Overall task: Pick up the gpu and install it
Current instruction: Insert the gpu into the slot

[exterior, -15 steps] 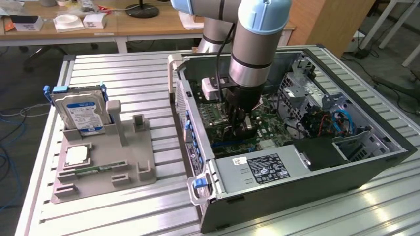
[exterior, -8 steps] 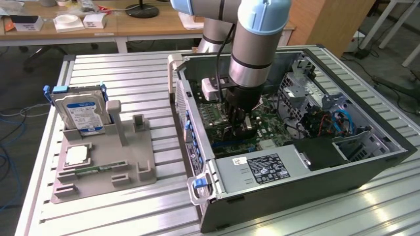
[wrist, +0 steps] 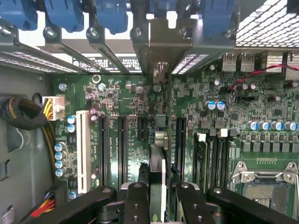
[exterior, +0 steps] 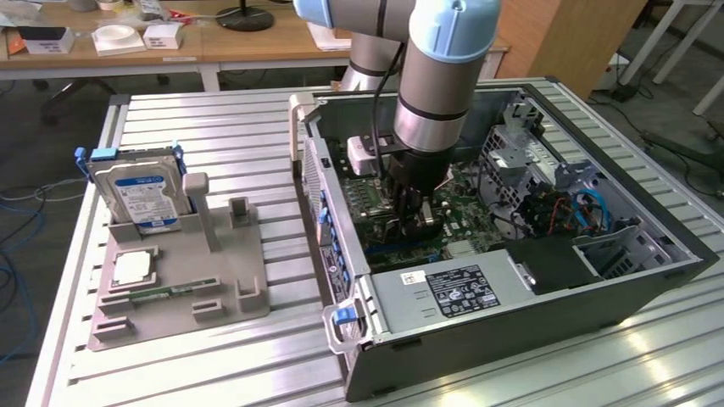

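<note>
A robot arm is reaching down into an open computer case [exterior: 633, 292] lying on its side on a slatted metal table [exterior: 215, 136], its gripper [exterior: 413, 216] working just above the green motherboard [exterior: 470, 216] inside. The wrist view is showing what the exterior view cannot: the gripper [wrist: 158, 198] is holding the gpu [wrist: 158, 140] edge-on between its black fingers [wrist: 136, 203], the jaws partly closed on the thin card, whose silver bracket is standing against the case's rear slot openings, beneath a row of blue retaining clips [wrist: 112, 14]. The card is sitting over the motherboard [wrist: 243, 93] among the long black expansion slots, next to a white slot [wrist: 83, 151]; whether it is fully seated cannot be told. A bundle of yellow and black cables [wrist: 28, 114] is running along the case wall near that white slot.

The exterior view is taking in the surroundings instead. Outside the case, toward the exterior view's left, a grey parts holder [exterior: 181, 280] is carrying a silver hard drive [exterior: 138, 191] with a blue-and-white label standing upright, and a small memory stick [exterior: 169, 292] lying flat. The power supply [exterior: 453, 292] is sitting at the case's near corner, and wooden desks [exterior: 226, 38] are standing beyond the table.
</note>
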